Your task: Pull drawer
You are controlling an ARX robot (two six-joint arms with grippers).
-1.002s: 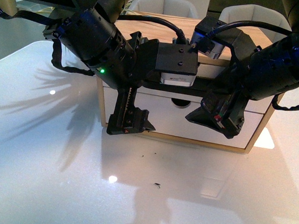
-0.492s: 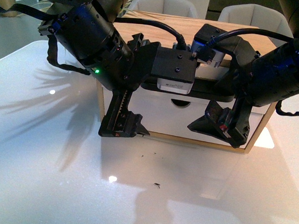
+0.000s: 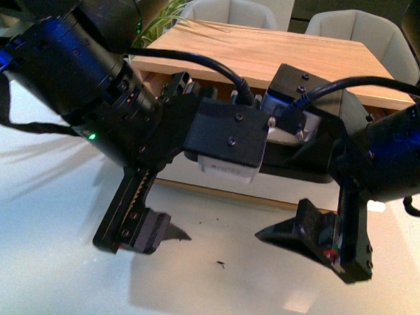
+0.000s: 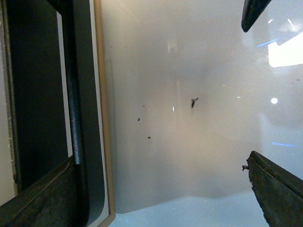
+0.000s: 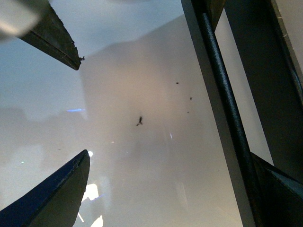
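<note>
While both arms crowd the front view, the left gripper and the right gripper hang low over the glossy white table. They are in front of a wood-topped cabinet whose front is mostly hidden.

Left wrist view: the drawer runs along one edge, its black bar handle set in a dark recess. The left claw is released, with one finger beside the bar and the other well apart over the table.

Right wrist view: the handle crosses the frame, and the right claw is likewise spread wide. How far out the drawer stands cannot be told.
</note>
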